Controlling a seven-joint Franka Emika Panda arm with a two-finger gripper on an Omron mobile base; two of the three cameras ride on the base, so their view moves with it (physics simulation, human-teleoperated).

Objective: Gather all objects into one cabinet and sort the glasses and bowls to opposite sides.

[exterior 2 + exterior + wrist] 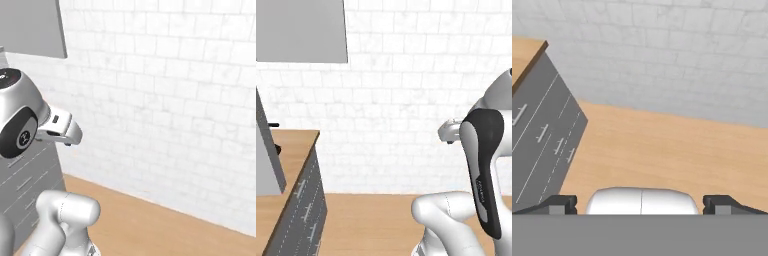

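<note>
While your claw (640, 204) hangs with its jaws spread wide and nothing between them, none of the mugs or the bowl can be located from these pictures, so you cannot yet say where they sit. What you do have is a wooden worktop (291, 145) at the left over grey drawer fronts (542, 135), a grey cabinet door (301, 30) up high, a white brick wall (165, 100) ahead and wood floor (672, 150) below the hand. Judging from the task alone, expect the 3 mugs to be light, rigid and breakable with slick sides: pinch across a rim wall, not the handle. Expect the 1 wide bowl to be too broad to span, so take it by its rim edge and carry it level.
</note>
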